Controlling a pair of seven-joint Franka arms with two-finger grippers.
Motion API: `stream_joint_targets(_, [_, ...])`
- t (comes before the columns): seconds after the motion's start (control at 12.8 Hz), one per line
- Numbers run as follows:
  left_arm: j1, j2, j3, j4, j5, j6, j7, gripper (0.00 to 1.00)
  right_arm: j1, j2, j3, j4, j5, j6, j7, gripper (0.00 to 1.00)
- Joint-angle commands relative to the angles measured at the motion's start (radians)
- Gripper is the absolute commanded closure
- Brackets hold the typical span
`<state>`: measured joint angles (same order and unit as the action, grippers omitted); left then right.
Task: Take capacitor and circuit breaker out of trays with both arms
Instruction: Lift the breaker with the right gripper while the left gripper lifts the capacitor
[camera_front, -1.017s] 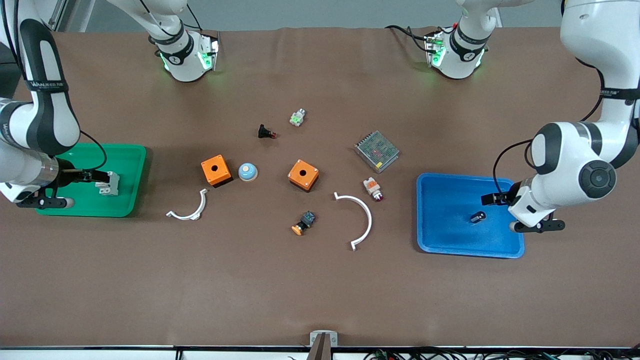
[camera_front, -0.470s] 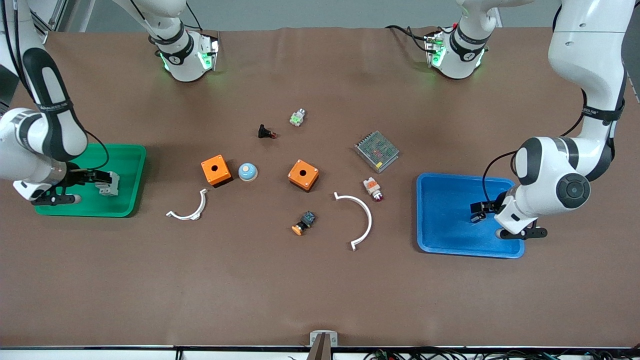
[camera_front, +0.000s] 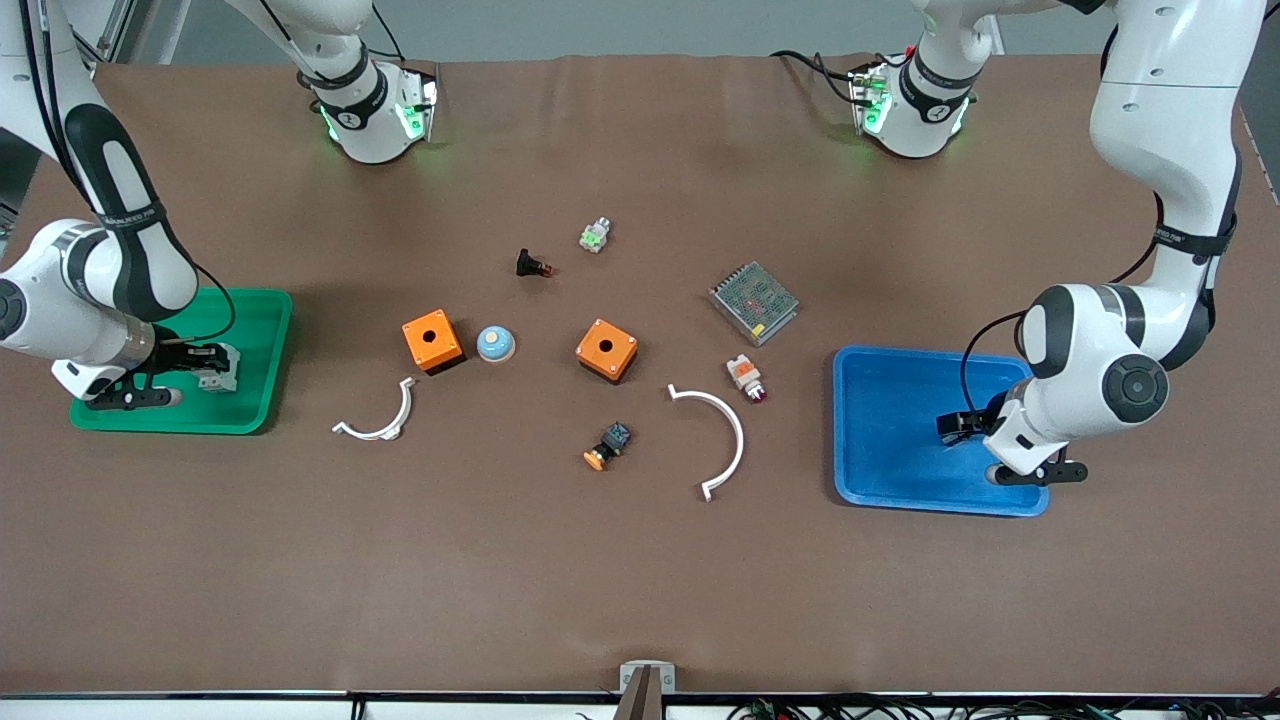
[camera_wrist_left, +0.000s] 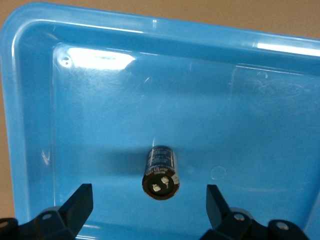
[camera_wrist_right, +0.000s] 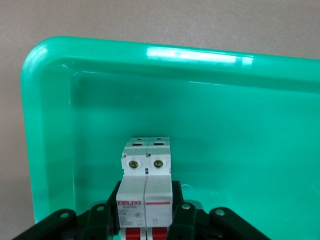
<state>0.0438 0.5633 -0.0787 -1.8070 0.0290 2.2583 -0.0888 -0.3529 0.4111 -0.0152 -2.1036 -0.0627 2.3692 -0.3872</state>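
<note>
Black fingers of the right hand (camera_wrist_right: 145, 220) are clamped on the two side faces of the circuit breaker (camera_wrist_right: 146, 190), low on its body near the red levers, so the flat sides give a square, non-slip seat. The breaker rests in the green tray (camera_front: 250, 400), at the right arm's end of the counter (camera_front: 640, 580), not yet lifted clear of the tray wall.

The left hand (camera_wrist_left: 150, 207) hangs low over the blue tray (camera_wrist_left: 100, 100) with its fingers apart, one on each side of the capacitor (camera_wrist_left: 160, 172), neither touching it. The capacitor stands upright on the tray floor, silvery end toward the wrist camera, so the fingers straddle its round body and can close across its width. That grasp is not yet made; the cylinder may tip when first touched.
</note>
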Motion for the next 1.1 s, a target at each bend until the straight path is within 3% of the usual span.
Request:
stream_joint_targets(0.0, [-0.001,0.023,0.000,0.018,-0.003,0.007,-0.005,0.00,-0.001,-0.037,0.038,0.081,-0.003,-0.146,0.027,0.92])
stream_joint_targets(0.23, [-0.001,0.053,0.000,0.018,-0.003,0.052,-0.005,0.03,0.003,-0.035,0.124,0.267,-0.003,-0.377,0.228,0.92])
stream_joint_targets(0.31, [-0.001,0.058,0.000,0.018,-0.001,0.066,-0.005,0.04,0.015,-0.032,0.151,0.290,-0.002,-0.392,0.320,0.92])
stream_joint_targets(0.55, [-0.001,0.064,-0.001,0.018,-0.001,0.069,-0.005,0.21,0.078,0.010,0.213,0.345,0.000,-0.383,0.613,0.92])
stream_joint_targets(0.86, [-0.004,0.066,0.000,0.012,-0.001,0.067,-0.005,0.82,0.213,0.161,0.222,0.500,0.001,-0.373,0.913,0.92])
stream_joint_targets(1.02, [-0.005,0.063,-0.001,0.011,-0.001,0.064,-0.005,1.00,0.305,0.248,0.221,0.586,-0.003,-0.372,1.125,0.92])
